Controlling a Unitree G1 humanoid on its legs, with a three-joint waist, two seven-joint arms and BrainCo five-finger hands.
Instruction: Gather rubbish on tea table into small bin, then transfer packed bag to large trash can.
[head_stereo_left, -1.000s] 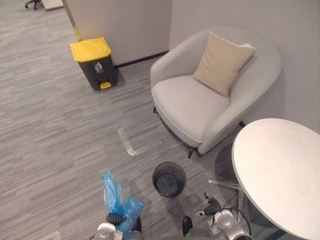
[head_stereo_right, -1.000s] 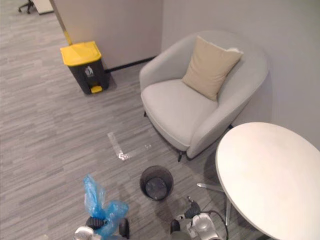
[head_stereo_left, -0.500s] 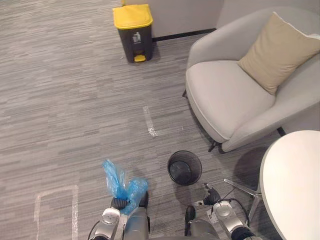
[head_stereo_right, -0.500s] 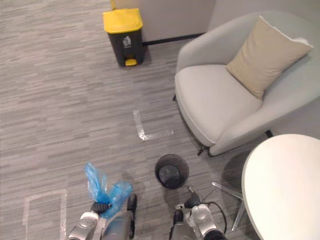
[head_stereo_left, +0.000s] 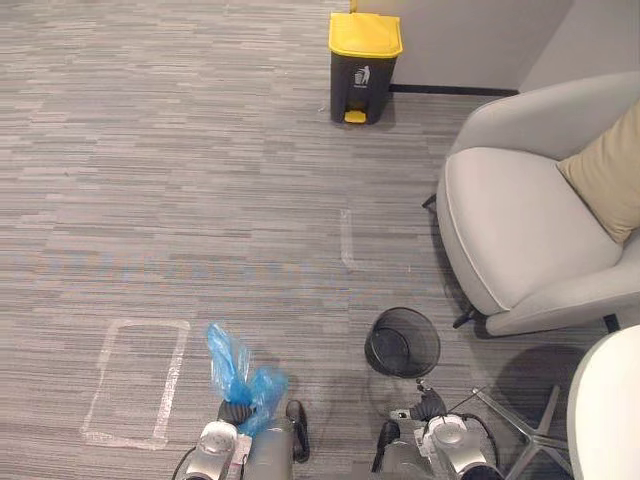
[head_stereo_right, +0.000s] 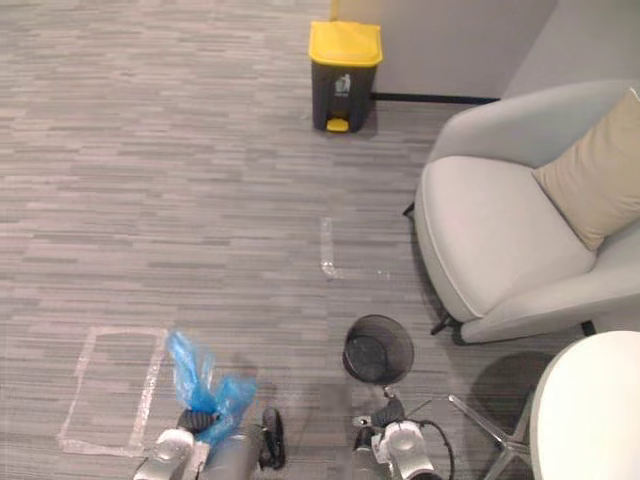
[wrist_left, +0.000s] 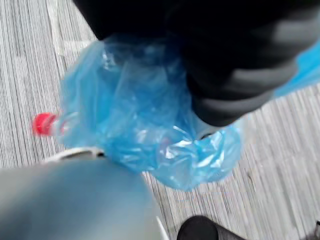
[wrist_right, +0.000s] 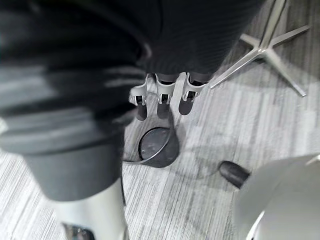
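Fingers of the left hand clamp the neck of the blue bag, which hangs full above the floor. The right hand hangs with fingers apart, empty. Best approach: grip tight and walk the bag to the distant yellow-lidded trash can.
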